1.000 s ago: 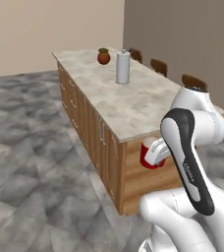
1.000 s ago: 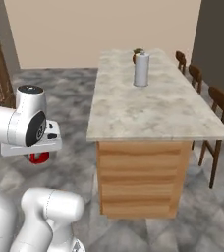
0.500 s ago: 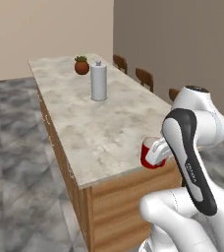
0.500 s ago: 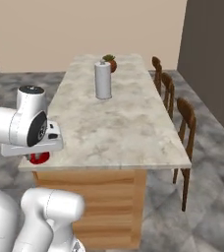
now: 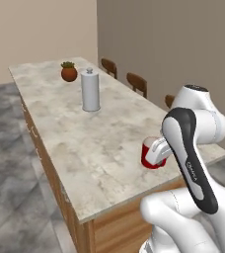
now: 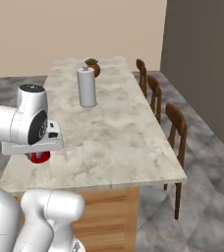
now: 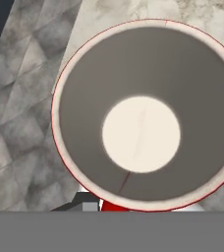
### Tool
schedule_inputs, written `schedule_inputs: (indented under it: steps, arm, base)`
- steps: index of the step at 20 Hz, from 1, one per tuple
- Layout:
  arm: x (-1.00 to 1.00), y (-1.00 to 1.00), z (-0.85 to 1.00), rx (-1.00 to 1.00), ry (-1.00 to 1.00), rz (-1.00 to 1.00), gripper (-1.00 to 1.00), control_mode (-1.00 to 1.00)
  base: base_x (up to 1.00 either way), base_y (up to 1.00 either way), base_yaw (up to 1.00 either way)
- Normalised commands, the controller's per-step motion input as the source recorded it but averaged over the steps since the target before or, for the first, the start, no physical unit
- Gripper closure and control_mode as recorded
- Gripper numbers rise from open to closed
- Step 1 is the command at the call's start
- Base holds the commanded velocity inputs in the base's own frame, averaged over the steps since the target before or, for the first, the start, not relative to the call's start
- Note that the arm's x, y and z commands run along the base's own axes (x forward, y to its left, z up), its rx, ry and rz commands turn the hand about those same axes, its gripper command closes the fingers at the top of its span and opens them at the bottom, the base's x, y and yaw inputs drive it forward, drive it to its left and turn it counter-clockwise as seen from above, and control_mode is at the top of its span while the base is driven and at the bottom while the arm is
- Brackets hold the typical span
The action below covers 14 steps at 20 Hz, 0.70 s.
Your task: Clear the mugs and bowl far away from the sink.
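Well, that red mug (image 5: 152,154) looks like glazed ceramic: stiff, fairly light when empty, slick on the outside, and likely to chip or crack if it came down hard on the stone. I'd say the rim wall is the sensible place to take it, one finger inside and one outside, since the body seems too wide for a narrow pinch and the glaze would let it slide. The handle might do, but I can't make it out from here.

The tool appears to have it from outside instead. The jaws stand nearly closed, pinched outside the mug, likely on its handle, with a dark fingertip (image 7: 87,203) just under the rim in the hand view. Such a thin hold could let the mug swing or slip, so a slow, level carry seems wise.

The mug hangs at the near end of the long marble surface (image 5: 85,143), close to its near edge. From the right base view its red bottom (image 6: 39,157) pokes out below the wrist, close to the surface's left edge. Whether it touches the stone I cannot tell.

To look at, it is glossy red outside, with a thin red lip, a dull grey inner wall and a pale cream round floor (image 7: 141,134).

Well apart at the far end stand a tall white canister (image 5: 90,90) and a small potted plant (image 5: 68,71).
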Motion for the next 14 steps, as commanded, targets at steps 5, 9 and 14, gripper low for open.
schedule_inputs:
  steps: [5, 9, 14]
  arm:
    - [0.00, 0.00, 0.00, 0.00, 0.00, 0.00, 1.00, 1.00]
    - [0.00, 0.00, 0.00, 0.00, 0.00, 0.00, 1.00, 1.00]
    - [0.00, 0.00, 0.00, 0.00, 0.00, 0.00, 1.00, 1.00]
  base:
    - [0.84, -0.02, 0.08]
    - [0.63, -0.26, 0.40]
    - [0.67, -0.29, 0.39]
